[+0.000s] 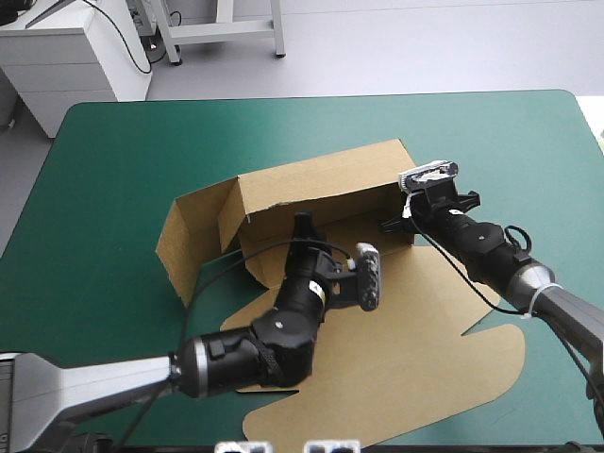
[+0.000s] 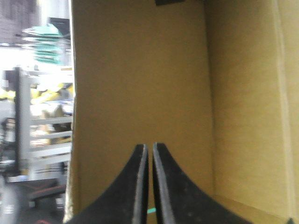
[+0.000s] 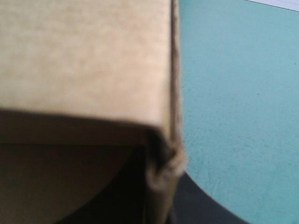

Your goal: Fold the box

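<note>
The brown box (image 1: 321, 184) sits mid-table, half raised: its far wall and left side flap stand upright, and its rounded lid lies flat toward the near right. The left gripper (image 1: 302, 228) reaches inside, black fingers pressed nearly together, facing plain matte board. The right gripper (image 1: 392, 224) clamps the right wall's folded corner, which blocks its view. Smooth teal-green cover (image 1: 123, 160) lies all round; a white cabinet (image 1: 75, 57) stands beyond the far left corner

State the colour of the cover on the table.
The table cover is teal-green, clearest in the high view.
</note>
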Controlling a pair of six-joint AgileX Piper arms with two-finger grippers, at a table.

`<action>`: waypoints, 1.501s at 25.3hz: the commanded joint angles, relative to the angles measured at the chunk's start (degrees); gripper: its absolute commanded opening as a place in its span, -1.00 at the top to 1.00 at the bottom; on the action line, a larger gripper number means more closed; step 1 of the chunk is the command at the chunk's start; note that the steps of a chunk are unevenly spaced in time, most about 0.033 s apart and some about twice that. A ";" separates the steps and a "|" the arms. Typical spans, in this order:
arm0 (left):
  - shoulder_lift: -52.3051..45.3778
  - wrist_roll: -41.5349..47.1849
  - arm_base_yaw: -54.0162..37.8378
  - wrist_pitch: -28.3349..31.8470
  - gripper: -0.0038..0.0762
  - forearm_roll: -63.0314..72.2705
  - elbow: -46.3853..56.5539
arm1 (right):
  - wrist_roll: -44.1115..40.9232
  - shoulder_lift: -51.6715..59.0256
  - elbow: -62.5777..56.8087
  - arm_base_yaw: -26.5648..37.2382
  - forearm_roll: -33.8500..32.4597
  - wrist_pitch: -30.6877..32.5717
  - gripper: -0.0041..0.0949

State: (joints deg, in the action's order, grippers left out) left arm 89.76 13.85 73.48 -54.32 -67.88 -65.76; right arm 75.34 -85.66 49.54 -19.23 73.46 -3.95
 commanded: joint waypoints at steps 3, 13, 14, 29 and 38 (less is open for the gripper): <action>-8.70 -19.96 -9.88 1.90 0.88 25.89 -9.30 | 0.10 0.70 1.19 0.06 -0.10 2.86 0.92; -14.67 -53.33 -63.18 -0.22 0.88 86.58 -16.02 | -0.04 0.33 1.19 0.06 1.27 2.77 0.92; -14.67 -54.17 -68.04 0.15 0.88 90.21 -15.57 | -0.04 0.22 1.19 0.06 1.45 2.77 0.92; -14.67 -71.31 -105.79 1.22 0.88 128.79 -0.71 | -1.80 -1.27 1.47 0.27 2.36 5.94 0.92; -14.67 -71.42 -105.79 0.84 0.89 130.03 -0.71 | -8.14 -2.51 1.48 9.04 -3.95 23.78 0.92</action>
State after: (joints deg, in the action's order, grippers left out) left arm 77.01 -57.43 -32.35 -53.95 58.04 -65.01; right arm 72.00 -87.67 51.15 -12.61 72.85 8.83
